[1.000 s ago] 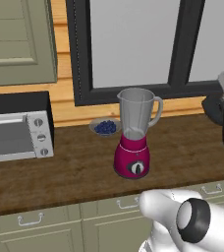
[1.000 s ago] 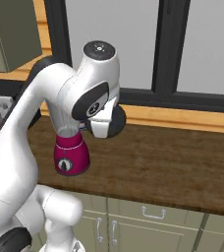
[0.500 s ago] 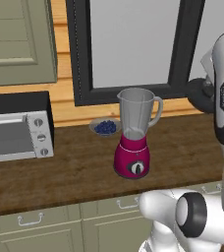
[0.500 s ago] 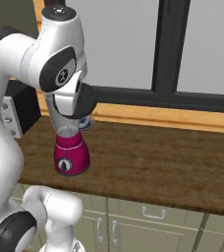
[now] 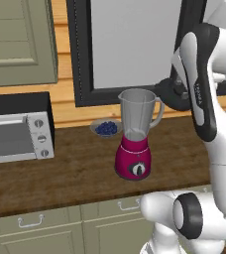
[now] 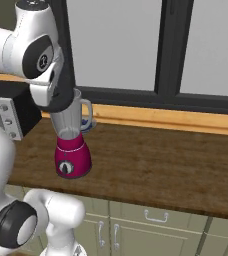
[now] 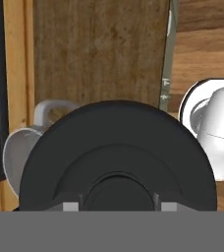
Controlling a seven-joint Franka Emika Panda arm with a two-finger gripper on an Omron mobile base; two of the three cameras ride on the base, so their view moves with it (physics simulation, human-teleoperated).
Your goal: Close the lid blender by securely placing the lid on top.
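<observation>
While the gripper (image 7: pixel 115 205) stays clamped on the lid (image 7: pixel 118 157), the blender (image 5: pixel 135 136) stands on the counter (image 5: pixel 75 171), jar rim open. From the hand view the jar lies beneath the lid but offset to the left, handle toward the top of the view. Judgement: shift left, then lower.
</observation>
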